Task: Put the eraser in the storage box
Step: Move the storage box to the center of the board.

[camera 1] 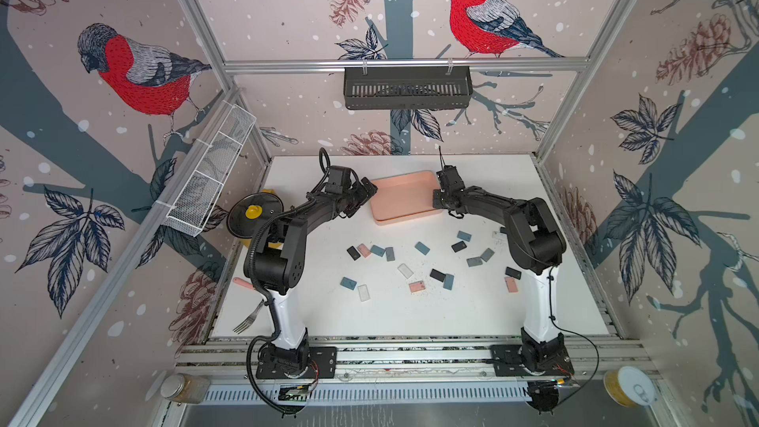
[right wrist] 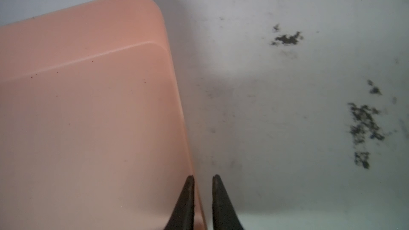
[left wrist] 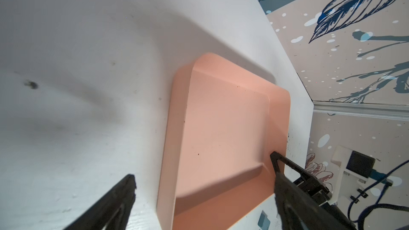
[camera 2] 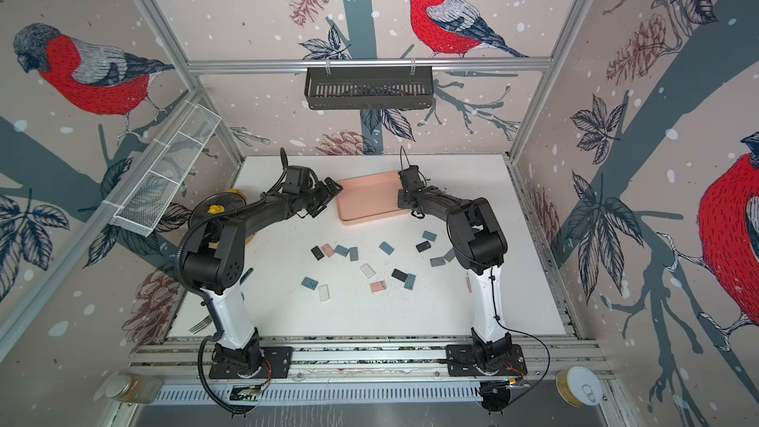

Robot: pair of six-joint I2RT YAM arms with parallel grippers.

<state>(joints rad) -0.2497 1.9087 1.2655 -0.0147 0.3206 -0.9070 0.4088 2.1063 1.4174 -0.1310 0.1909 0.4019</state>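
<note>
Table (camera 1: 410, 314): right tool (right wrist: 203, 177) pinches the storage box (right wrist: 88, 107) rim, left tool (left wrist: 201, 164) wide open, empty; lifting now, you may tip it.

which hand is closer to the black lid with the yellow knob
Left. The left hand hangs open at the box end facing the lid; the right hand grips the rim at the box's opposite end, farther away.

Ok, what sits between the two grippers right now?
The shallow salmon-pink plastic storage box lies between left gripper and right gripper; both top views show it.
</note>
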